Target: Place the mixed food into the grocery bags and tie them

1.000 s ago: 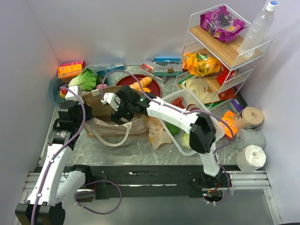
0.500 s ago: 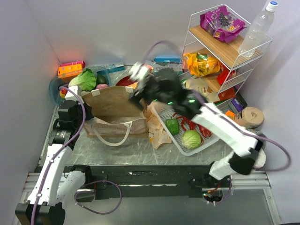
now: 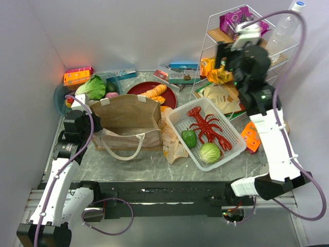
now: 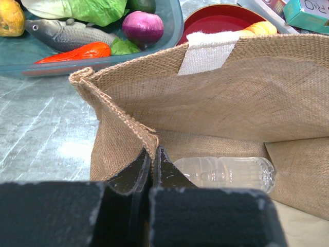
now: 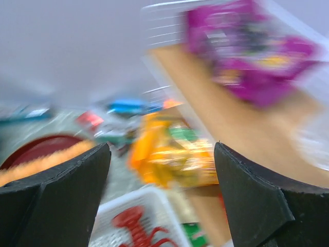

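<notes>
Brown bag (image 3: 126,116) stands open on the counter (image 3: 133,164) at 9 o'clock from the white basket (image 3: 177,121), one clear bottle (image 4: 221,172) lying on its floor. The tan plastic bag (image 3: 172,141) is crumpled between the two, nothing visible in it. Left claw (image 4: 152,159) is pinched shut on the brown bag's near rim corner, holding the mouth open. Cabbage (image 3: 209,152) and pepper (image 3: 189,139) sit in the basket, so I'd say packing has barely begun and tying is far off. Right claw (image 5: 160,154) is up at the wire shelf (image 3: 277,56), at 1 o'clock on the counter, fingers spread wide with nothing between them. Its wrist view is blurred, but the orange packet (image 3: 220,70) sits centred between the fingers, and the purple packet (image 3: 241,23) is one tier up at 1 o'clock. My read is that the clear bottle on the top tier is the target. To do it well, go in over the top tier's rim so the fingers clear the wires. Close across the bottle's middle and not the cap, since smooth plastic slips. Lift straight up before pulling back so it doesn't snag the rim. Then carry it toward 9 o'clock and release low over the bag mouth, beside the other bottle. The left claw shouldn't let go of the rim.
</notes>
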`<state>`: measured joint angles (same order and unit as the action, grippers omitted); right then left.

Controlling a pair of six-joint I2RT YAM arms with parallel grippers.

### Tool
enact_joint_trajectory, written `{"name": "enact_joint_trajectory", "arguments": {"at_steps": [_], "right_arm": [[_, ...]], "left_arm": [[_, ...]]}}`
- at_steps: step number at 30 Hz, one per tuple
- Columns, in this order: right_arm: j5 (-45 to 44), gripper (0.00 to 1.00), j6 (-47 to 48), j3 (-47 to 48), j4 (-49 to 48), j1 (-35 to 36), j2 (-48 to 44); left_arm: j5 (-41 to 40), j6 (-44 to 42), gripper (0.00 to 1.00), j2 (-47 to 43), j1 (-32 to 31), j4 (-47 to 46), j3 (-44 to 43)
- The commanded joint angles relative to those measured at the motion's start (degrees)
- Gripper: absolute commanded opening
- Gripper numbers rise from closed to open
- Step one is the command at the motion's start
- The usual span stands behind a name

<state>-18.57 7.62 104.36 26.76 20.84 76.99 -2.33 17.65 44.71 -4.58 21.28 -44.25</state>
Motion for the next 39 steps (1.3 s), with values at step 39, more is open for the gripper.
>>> {"name": "enact_joint_trajectory", "arguments": {"at_steps": [39], "right_arm": [[16.7,0.98,-3.9,12.5,-6.1,-34.7,12.0]], "left_arm": [[1.0,-0.6,0.01,0.7,0.2,-2.8,0.0]]}}
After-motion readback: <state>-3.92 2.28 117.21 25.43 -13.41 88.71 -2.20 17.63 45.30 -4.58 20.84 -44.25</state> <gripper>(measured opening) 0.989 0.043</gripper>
